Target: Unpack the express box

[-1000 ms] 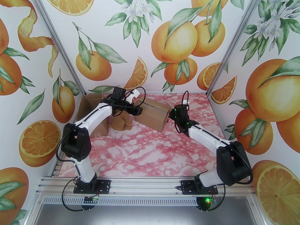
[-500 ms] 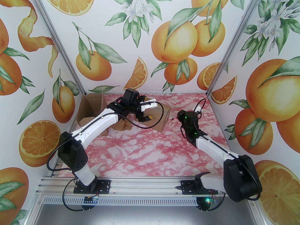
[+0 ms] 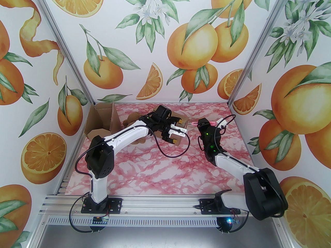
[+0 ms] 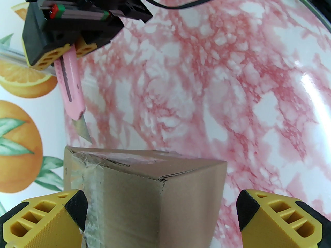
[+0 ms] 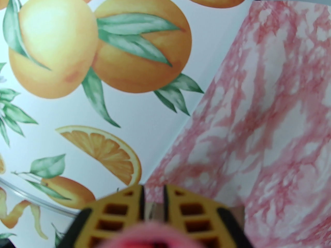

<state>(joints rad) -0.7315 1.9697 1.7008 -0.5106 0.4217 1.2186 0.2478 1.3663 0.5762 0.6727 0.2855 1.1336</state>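
The express box (image 3: 185, 123) is a sealed brown carton at the back middle of the table. In the left wrist view its taped corner (image 4: 144, 190) sits between my yellow fingers (image 4: 46, 216). My left gripper (image 3: 175, 129) (image 4: 163, 208) straddles that corner, open and apart from the cardboard. Just right of the box, my right gripper (image 3: 203, 123) (image 4: 64, 50) is shut on a pink utility knife (image 3: 194, 123) (image 4: 71, 92). Its blade is out, with the tip just above the box's taped top edge. In the right wrist view the knife's pink handle (image 5: 155, 234) is a blur between the nearly closed fingers.
An opened cardboard box (image 3: 99, 123) with raised flaps stands at the back left corner. A brown plush toy (image 3: 130, 119) lies beside it, partly behind my left arm. Printed walls close in the left, back and right sides.
My left arm has swung right, from the plush toy to the sealed box's right corner. My right arm has drawn back from the box and turned, keeping the knife in its grip.
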